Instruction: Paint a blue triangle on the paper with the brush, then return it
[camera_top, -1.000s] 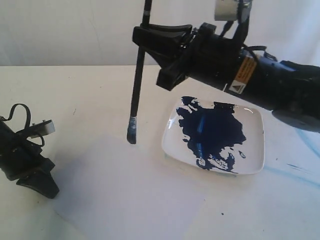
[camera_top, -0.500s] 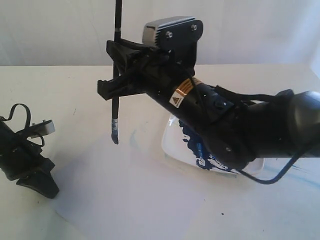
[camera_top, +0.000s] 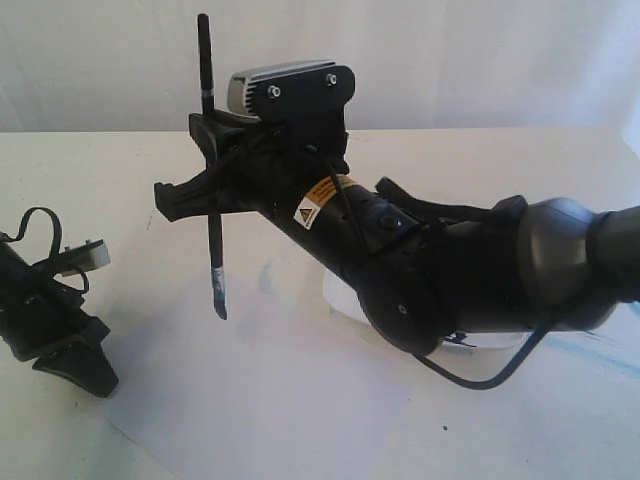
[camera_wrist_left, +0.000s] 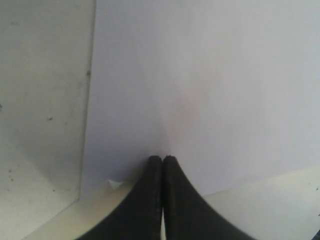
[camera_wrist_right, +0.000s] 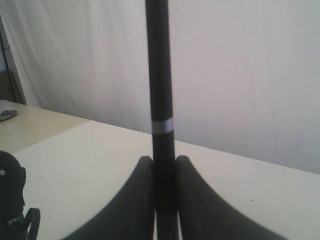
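Note:
My right gripper (camera_top: 208, 165) reaches across to the left of centre, shut on the black-handled brush (camera_top: 212, 230). The brush stands nearly upright, bristles down. Its blue-stained tip (camera_top: 220, 302) shows against the paper (camera_top: 250, 390); I cannot tell whether it touches. The right wrist view shows the handle (camera_wrist_right: 160, 75) clamped between the fingers of that gripper (camera_wrist_right: 164, 165). A short pale-blue smear (camera_top: 265, 275) marks the sheet beside the tip. No blue triangle shows. My left gripper (camera_top: 82, 372) rests shut and empty at the paper's near-left corner; in its wrist view the gripper (camera_wrist_left: 162, 159) points steeply down at the blank paper (camera_wrist_left: 200, 75).
The white square plate (camera_top: 336, 296) with blue paint lies right of the brush, mostly hidden behind my right arm (camera_top: 450, 270). Faint blue streaks (camera_top: 590, 345) mark the table at far right. A white curtain hangs behind the table.
My right arm has swung left and lower across the plate, carrying the brush leftward and dropping its tip toward the paper. A pale-blue smear has appeared on the sheet. The left arm is unmoved.

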